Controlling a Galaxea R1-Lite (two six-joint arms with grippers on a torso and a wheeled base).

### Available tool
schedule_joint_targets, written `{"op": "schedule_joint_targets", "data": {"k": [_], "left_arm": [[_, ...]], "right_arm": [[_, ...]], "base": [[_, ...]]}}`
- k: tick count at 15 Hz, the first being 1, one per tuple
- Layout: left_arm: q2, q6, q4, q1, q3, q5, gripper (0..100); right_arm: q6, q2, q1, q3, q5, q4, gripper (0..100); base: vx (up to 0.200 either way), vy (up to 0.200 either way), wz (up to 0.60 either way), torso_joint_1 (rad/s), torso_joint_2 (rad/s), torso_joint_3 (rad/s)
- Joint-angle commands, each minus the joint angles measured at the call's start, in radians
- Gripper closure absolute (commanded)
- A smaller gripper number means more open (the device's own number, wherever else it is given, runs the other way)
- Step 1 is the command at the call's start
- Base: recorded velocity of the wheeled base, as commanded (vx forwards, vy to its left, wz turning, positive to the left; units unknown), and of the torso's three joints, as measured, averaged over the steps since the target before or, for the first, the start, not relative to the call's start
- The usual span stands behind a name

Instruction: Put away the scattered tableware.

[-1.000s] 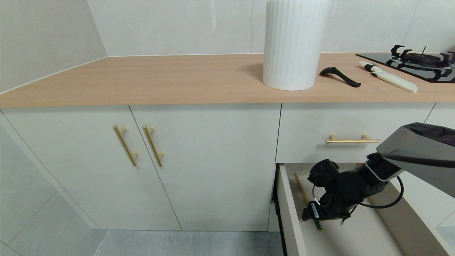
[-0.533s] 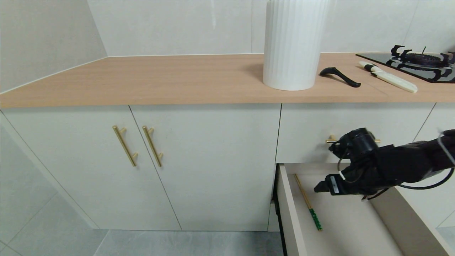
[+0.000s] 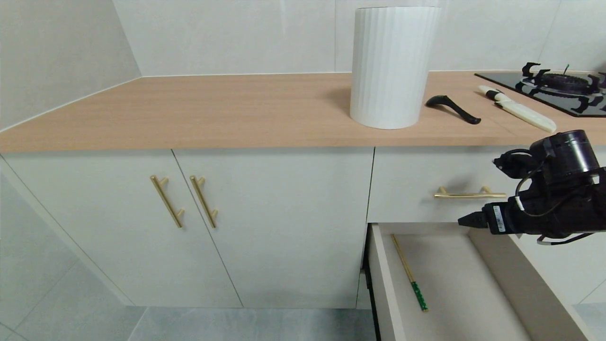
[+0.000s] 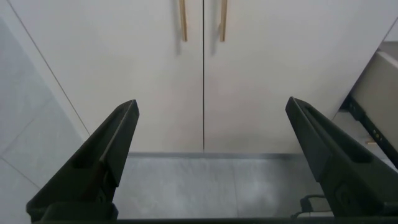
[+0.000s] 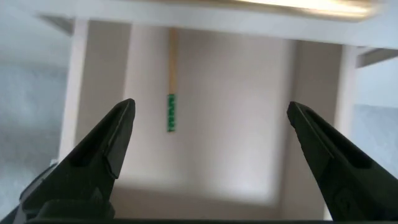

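Observation:
A wooden chopstick (image 3: 410, 280) with a green end lies along the left side of the open drawer (image 3: 384, 279); it also appears as the chopstick (image 5: 171, 87) in the right wrist view. My right gripper (image 3: 467, 221) hangs open and holding nothing above the drawer's back right corner, below the counter edge; its fingers (image 5: 102, 155) stand wide apart. On the counter lie a black spoon (image 3: 452, 105) and a white knife (image 3: 518, 109). My left gripper (image 4: 211, 149) is open, low down and facing the cabinet doors (image 4: 204, 74).
A tall white ribbed container (image 3: 390, 66) stands on the wooden counter (image 3: 213, 109) left of the spoon. A black gas stove (image 3: 558, 85) is at the far right. A shut drawer with a gold handle (image 3: 469, 193) sits just above the open one.
My right gripper has risen out of the drawer and moved right, leaving the chopstick lying inside. The head view has tilted slightly.

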Motion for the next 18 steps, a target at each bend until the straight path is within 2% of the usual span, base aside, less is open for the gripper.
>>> {"op": "schedule_joint_targets", "data": {"k": [1,4,13,15,18], "left_arm": [[0.002,0.0,0.0,0.001,0.0,0.0,0],[0.0,0.0,0.0,0.001,0.0,0.0,0],[0.0,0.0,0.0,0.001,0.0,0.0,0],[0.002,0.0,0.0,0.001,0.0,0.0,0],[0.002,0.0,0.0,0.001,0.0,0.0,0]], "right_arm": [[-0.001,-0.029,-0.005,0.004,-0.002,-0.001,0],[-0.001,-0.029,-0.005,0.004,-0.002,-0.003,0],[-0.033,-0.028,-0.005,-0.008,0.0,-0.009,0],[-0.076,0.006,-0.005,-0.051,0.004,-0.029,0],[-0.125,0.126,-0.015,-0.189,0.014,-0.035,0]], "base": [[0.0,0.0,0.0,0.173,-0.42,-0.276],[0.0,0.0,0.0,0.059,-0.53,-0.269],[0.0,0.0,0.0,0.237,-0.47,-0.271],[0.0,0.0,0.0,0.227,-0.5,-0.271],[0.0,0.0,0.0,0.232,-0.52,-0.271]]}}
